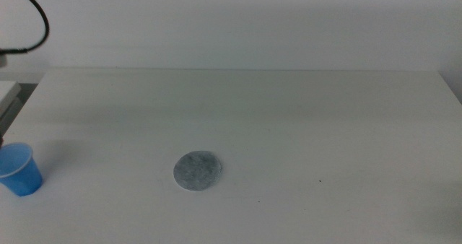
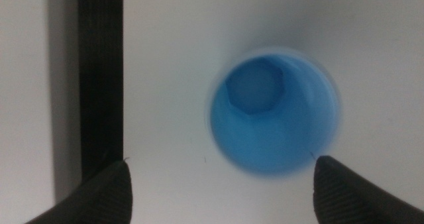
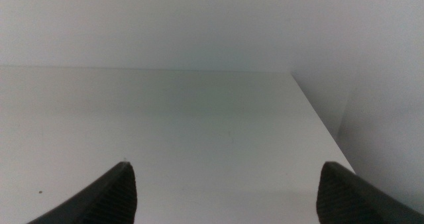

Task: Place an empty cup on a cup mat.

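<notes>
The blue cup (image 1: 19, 170) stands upright at the table's left edge in the middle view. The left wrist view looks straight down into the cup (image 2: 275, 111); it is empty. My left gripper (image 2: 222, 177) is open above it, its jaws wide apart, the cup just beyond and between them. The grey speckled cup mat (image 1: 197, 170) lies flat on the table, well to the right of the cup, nothing on it. My right gripper (image 3: 225, 184) is open and held level, facing the far right corner. Neither arm shows in the middle view.
A black strip (image 2: 101, 78) runs along the table's edge beside the cup in the left wrist view. A black cable (image 1: 36, 16) loops at the top left of the middle view. The white table's right edge (image 3: 324, 128) shows in the right wrist view.
</notes>
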`<state>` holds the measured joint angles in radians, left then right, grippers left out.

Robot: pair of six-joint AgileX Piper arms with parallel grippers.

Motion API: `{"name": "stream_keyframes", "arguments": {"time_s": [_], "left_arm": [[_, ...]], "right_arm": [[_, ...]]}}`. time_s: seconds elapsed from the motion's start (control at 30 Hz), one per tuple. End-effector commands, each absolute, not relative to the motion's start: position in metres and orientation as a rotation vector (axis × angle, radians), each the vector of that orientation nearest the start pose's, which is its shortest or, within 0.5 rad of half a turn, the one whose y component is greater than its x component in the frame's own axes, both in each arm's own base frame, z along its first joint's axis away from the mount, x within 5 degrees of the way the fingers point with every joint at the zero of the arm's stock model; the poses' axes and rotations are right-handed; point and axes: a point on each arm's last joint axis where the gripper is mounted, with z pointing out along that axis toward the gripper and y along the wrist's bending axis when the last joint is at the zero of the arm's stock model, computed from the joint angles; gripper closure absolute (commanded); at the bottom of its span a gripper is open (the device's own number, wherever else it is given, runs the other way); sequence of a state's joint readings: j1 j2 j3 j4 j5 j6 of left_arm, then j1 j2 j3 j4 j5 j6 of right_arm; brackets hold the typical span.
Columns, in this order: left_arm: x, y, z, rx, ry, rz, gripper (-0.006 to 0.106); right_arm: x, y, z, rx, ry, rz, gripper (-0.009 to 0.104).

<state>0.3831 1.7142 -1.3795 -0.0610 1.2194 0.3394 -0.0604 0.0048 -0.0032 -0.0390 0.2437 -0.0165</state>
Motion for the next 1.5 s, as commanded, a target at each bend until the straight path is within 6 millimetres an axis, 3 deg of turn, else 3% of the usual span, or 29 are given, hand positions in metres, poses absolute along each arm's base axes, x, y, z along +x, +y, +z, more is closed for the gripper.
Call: {"name": "stream_keyframes", "arguments": {"time_s": [0.0, 0.23, 0.4, 0.57, 0.73, 0.8, 0.93, 1.13, 1.27, 1.47], "left_arm": [[0.326, 0.127, 0.253, -0.050, 3.027, -0.037, 0.007], [0.343, 0.133, 0.213, -0.037, 3.074, -0.078, 0.007], [0.347, 0.134, 0.194, -0.031, 3.112, -0.121, 0.020], [0.350, 0.134, 0.184, -0.031, 3.126, -0.155, 0.056], [0.354, 0.129, 0.198, -0.245, 3.141, -0.229, 0.100], [0.362, 0.121, 0.208, -0.221, 3.104, -0.238, 0.102], [0.370, 0.079, 0.227, -0.181, 3.064, -0.261, 0.102], [0.380, -0.019, 0.238, -0.011, 3.032, -0.487, 0.102], [0.376, -0.080, 0.237, 0.045, 3.032, -0.444, 0.102], [0.365, -0.136, 0.233, 0.098, 3.031, -0.389, 0.102]], "right_arm": [[0.055, -0.004, 0.192, 0.004, 1.721, -0.102, 0.002], [0.055, -0.004, 0.192, 0.004, 1.721, -0.102, 0.002], [0.055, -0.004, 0.192, 0.004, 1.721, -0.102, 0.002], [0.055, -0.004, 0.192, 0.004, 1.721, -0.102, 0.002], [0.055, -0.004, 0.192, 0.004, 1.721, -0.102, 0.002], [0.055, -0.004, 0.192, 0.004, 1.721, -0.102, 0.002], [0.055, -0.004, 0.192, 0.004, 1.721, -0.102, 0.002], [0.055, -0.004, 0.192, 0.004, 1.721, -0.102, 0.002], [0.055, -0.004, 0.192, 0.004, 1.721, -0.102, 0.002], [0.055, -0.004, 0.192, 0.004, 1.721, -0.102, 0.002]]}}
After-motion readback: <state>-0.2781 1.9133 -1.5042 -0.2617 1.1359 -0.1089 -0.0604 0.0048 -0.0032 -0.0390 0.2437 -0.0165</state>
